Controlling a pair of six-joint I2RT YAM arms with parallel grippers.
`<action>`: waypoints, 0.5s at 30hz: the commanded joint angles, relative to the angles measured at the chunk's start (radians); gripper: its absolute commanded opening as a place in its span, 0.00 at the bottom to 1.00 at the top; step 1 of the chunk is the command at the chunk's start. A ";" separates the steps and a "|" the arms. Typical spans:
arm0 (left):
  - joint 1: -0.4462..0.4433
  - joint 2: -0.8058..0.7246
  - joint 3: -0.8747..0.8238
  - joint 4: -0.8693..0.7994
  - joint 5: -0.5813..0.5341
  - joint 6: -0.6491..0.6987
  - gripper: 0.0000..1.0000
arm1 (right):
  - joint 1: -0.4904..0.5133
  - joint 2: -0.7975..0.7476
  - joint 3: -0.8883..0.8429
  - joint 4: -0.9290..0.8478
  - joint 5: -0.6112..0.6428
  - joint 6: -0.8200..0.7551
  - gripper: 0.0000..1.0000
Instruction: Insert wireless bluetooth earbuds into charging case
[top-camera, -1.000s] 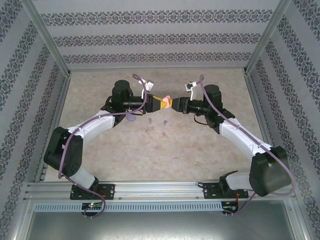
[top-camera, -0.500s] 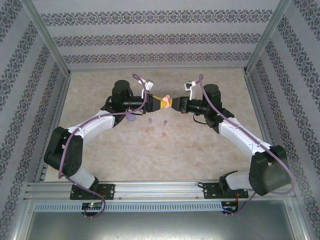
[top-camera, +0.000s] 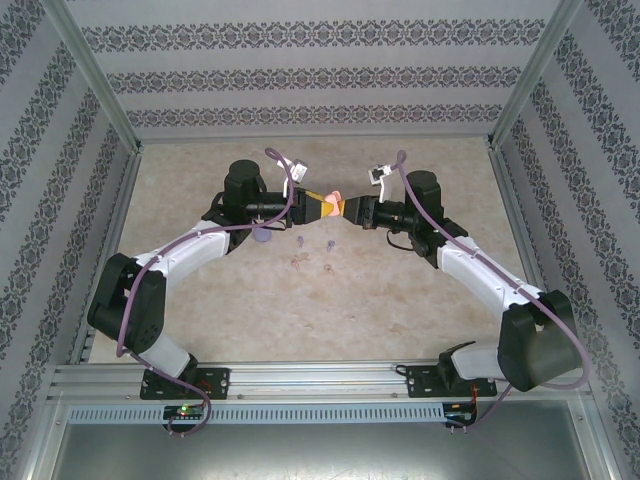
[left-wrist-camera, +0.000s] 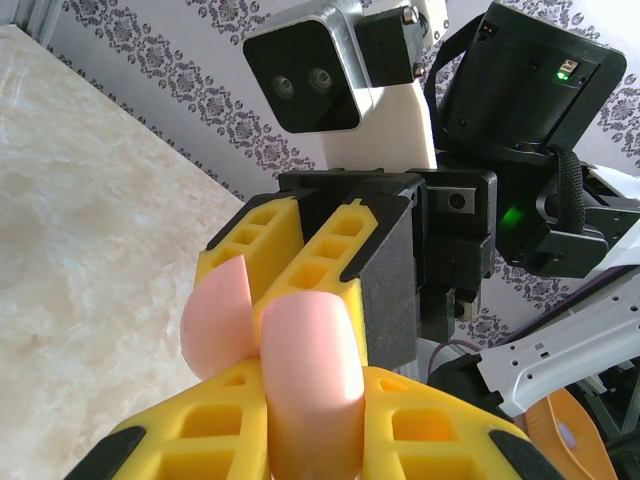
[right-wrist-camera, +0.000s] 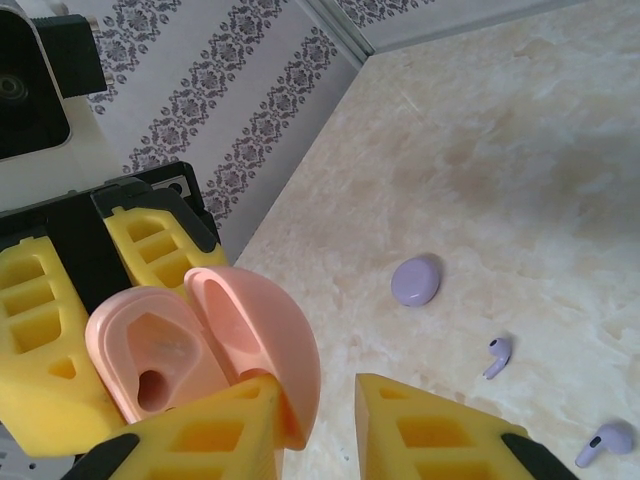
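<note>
My left gripper (left-wrist-camera: 310, 400) is shut on the base of a pale pink charging case (left-wrist-camera: 305, 350), held in the air over mid-table. Its lid (right-wrist-camera: 262, 335) is hinged open, and an earbud socket (right-wrist-camera: 150, 385) shows in the base. My right gripper (right-wrist-camera: 315, 400) faces it tip to tip. One yellow finger (right-wrist-camera: 190, 435) touches the lid. The other finger (right-wrist-camera: 440, 430) stands apart, with table visible in the gap. In the top view both grippers meet at the case (top-camera: 335, 198). Two lilac earbuds (right-wrist-camera: 497, 356) (right-wrist-camera: 605, 442) lie on the table below.
A shut lilac case (right-wrist-camera: 417, 280) (top-camera: 262, 236) lies on the marble-patterned table (top-camera: 400, 290) near the left arm. Two faint pale buds (top-camera: 298, 262) lie just nearer than the lilac ones (top-camera: 330, 244). Patterned walls and metal rails enclose the table.
The right gripper's fingers have closed in a little beside the pink lid. Both arms and the case stay nearly where they were.
</note>
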 joint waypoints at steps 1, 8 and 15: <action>-0.009 -0.014 0.034 0.013 0.040 0.020 0.00 | -0.006 0.009 0.010 0.019 0.017 -0.001 0.24; -0.013 -0.006 0.037 0.000 0.048 0.024 0.00 | 0.004 0.035 0.065 0.020 0.006 0.008 0.17; -0.015 0.003 0.048 -0.024 0.042 0.035 0.04 | 0.010 0.036 0.088 -0.008 -0.003 -0.007 0.00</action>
